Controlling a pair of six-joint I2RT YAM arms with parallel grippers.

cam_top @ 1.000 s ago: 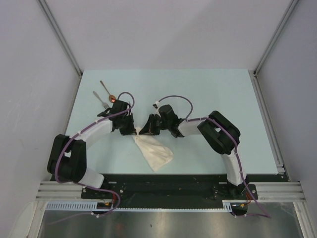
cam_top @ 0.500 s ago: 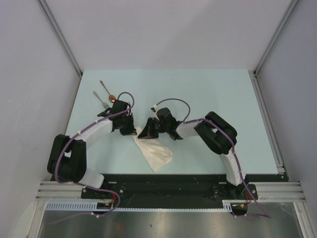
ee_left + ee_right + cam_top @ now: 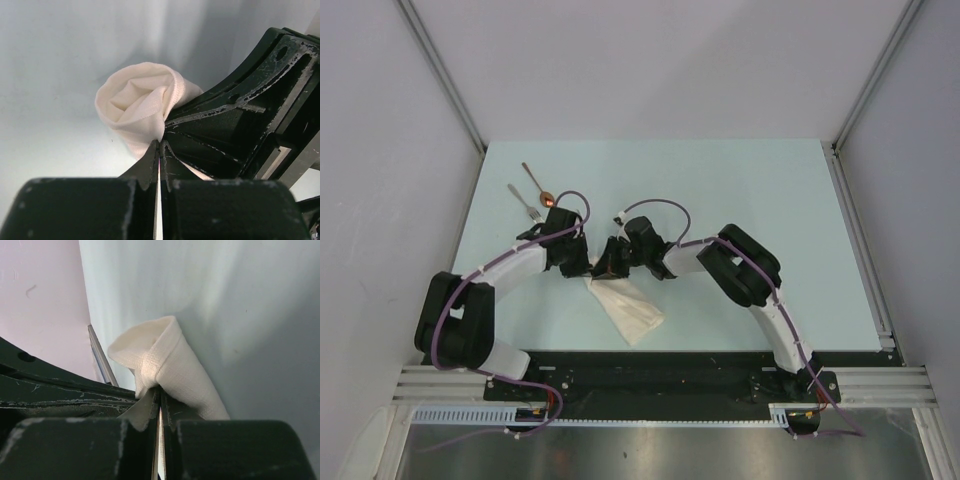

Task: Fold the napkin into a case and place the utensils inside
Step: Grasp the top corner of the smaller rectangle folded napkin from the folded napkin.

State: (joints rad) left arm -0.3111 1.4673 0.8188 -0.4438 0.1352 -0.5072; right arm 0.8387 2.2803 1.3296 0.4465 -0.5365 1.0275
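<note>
Napkin (image 3: 627, 305): cream-white woven cloth, soft and wrinkled. It lies on the pale blue-green worktop (image 3: 750, 200) near the front edge, btwn the two arms. From above it reads as a long tapered shape, narrow at the far end where both hands meet and wider and rumpled toward the arm bases.

Left hand (image 3: 159, 150): black fingers, scuffed and scratched, pressed together w/ a fold of the cloth nipped at the tips. In the left wrist view the pinched end curls into a loose roll w/ soft layered folds inside and a fine knit-like weave on the outer skin.

Right hand (image 3: 160, 392): fingers likewise pressed together, pinching the cloth edge. In the right wrist view the cloth rises from the tips as a rounded, doubled-over ridge w/ a hemmed edge, and the rest drapes down to the smooth matte worktop.

The two hands sit just beside each other on the same narrow end of the napkin.

Utensils are well apart from the cloth, at the far left of the worktop. Fork (image 3: 525, 203): slim, silver metal. Spoon (image 3: 538, 184): thin handle, shiny copper-orange bowl. They lie side by side at a slant, close to the left arm's wrist.
</note>
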